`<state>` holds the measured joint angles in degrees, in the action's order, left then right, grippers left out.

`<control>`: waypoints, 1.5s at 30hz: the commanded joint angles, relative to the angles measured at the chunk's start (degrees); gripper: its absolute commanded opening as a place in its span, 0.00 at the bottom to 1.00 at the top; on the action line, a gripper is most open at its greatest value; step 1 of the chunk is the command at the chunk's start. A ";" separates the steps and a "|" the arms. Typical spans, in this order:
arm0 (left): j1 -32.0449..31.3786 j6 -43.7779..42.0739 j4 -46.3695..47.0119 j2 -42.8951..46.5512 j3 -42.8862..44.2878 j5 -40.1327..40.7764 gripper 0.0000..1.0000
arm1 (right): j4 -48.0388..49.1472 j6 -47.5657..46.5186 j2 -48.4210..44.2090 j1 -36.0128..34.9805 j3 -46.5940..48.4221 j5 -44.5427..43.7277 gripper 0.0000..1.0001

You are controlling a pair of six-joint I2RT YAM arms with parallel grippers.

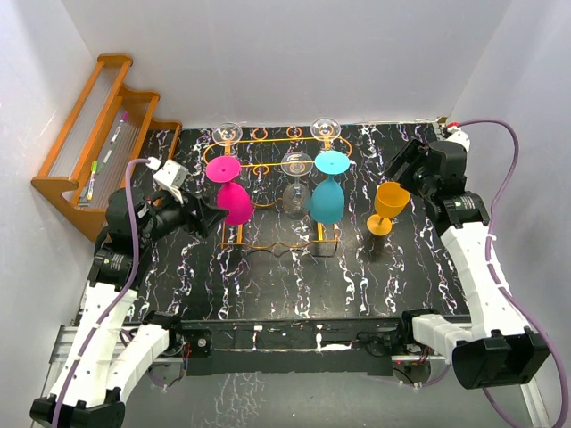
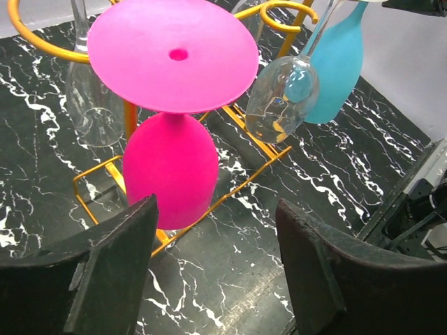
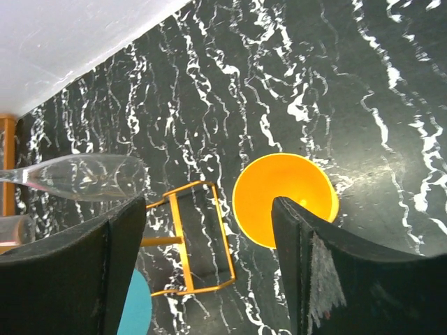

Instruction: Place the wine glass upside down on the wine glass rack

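Wine glass rack (image 2: 130,120) sits at back centre of the desk (image 1: 294,285). Pink wine glass (image 1: 234,201) hangs upside down on its left-arm side. Left fingers (image 2: 112,272) are spread open just beside the bowl, not touching. Orange wine glass (image 1: 390,203) stands upright on the desk right of the rack; right fingers (image 3: 328,279) are open above it, holding nothing.

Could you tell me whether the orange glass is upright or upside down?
Upright: the orange glass stands on its foot, bowl mouth facing up.

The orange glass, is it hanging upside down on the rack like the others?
No, the orange glass stands upright on the table, beside the rack, not on it.
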<state>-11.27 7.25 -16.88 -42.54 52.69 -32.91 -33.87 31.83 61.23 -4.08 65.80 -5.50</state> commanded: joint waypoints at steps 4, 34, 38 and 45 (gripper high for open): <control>-0.17 -3.57 -5.07 1.91 1.29 2.84 0.69 | 4.34 -2.27 3.38 0.44 -1.38 6.59 0.54; 1.05 -8.30 -6.26 3.87 0.93 6.28 0.69 | 4.22 -6.28 20.99 -3.59 1.72 0.48 0.38; 1.16 -8.57 -7.02 3.96 1.85 6.28 0.68 | 1.46 -6.91 21.19 -3.64 2.79 -1.39 0.08; 1.17 -14.89 -17.94 2.58 13.87 7.07 0.69 | 0.16 -9.82 7.66 -3.66 5.46 -12.13 0.08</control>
<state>-10.28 -2.61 -28.34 -40.05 57.30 -26.20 -34.65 24.12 79.42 -7.73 66.96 -9.85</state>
